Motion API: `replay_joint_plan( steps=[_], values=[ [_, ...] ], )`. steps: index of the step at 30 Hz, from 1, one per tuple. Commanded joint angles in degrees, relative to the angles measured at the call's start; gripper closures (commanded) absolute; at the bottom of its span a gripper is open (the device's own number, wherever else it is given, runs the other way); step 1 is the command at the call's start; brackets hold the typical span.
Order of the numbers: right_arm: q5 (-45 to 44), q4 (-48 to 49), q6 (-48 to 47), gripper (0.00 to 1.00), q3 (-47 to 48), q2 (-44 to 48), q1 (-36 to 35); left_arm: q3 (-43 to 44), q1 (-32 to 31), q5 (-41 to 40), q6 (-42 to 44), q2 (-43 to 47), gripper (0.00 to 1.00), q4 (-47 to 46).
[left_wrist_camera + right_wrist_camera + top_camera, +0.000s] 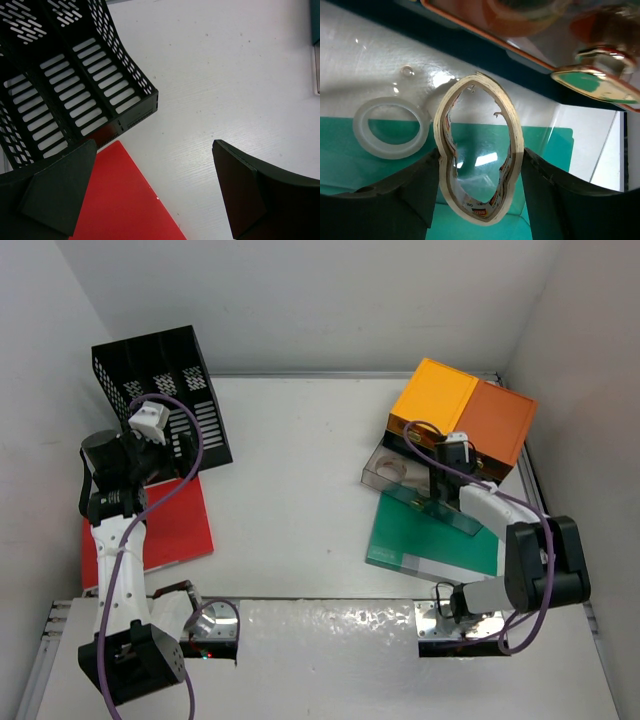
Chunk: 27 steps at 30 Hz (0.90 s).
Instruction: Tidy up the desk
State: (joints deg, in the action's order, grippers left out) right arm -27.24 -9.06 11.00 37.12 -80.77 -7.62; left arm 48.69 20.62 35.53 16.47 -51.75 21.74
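I am pinching a squashed cream tape ring (516,135) in my right gripper (481,152), both pads pressing its sides so that it is bowing into a tall oval (its inner edge is looking frayed). I am holding it over the clear tray (378,472); whether it is touching the floor there I cannot tell. A white ring (359,129) is lying flat just beside it. The tray is sitting against the front of the orange drawer unit (460,415), and the green folder (430,540) is showing through it.

My left gripper (150,195) is hanging with its jaws spread wide around nothing, above the spot where the black mesh rack (75,85) is meeting the red folder (125,205).

The desk (300,490) is stretching white beneath all of it, from my bases to the far wall.
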Motion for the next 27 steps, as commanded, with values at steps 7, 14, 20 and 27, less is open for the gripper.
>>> replay_joint_plan(
  steps=[7,14,20,27],
  values=[
    [1.1,-0.2,0.2,0.37,1.4,7.2,0.1,1.4,-0.1,1.6,0.9,1.1,0.00,-1.2],
    [0.1,0.0,0.2,0.35,-0.4,6.5,0.8,1.5,-0.1,1.7,1.0,1.2,0.00,-1.0],
    [1.5,0.9,2.0,0.22,-2.2,6.9,1.7,1.5,-0.1,1.8,1.0,1.3,0.00,-0.9],
    [1.1,0.1,1.4,0.11,-1.6,7.4,1.7,1.5,-0.1,1.8,1.1,1.4,0.00,-1.0]
  ],
)
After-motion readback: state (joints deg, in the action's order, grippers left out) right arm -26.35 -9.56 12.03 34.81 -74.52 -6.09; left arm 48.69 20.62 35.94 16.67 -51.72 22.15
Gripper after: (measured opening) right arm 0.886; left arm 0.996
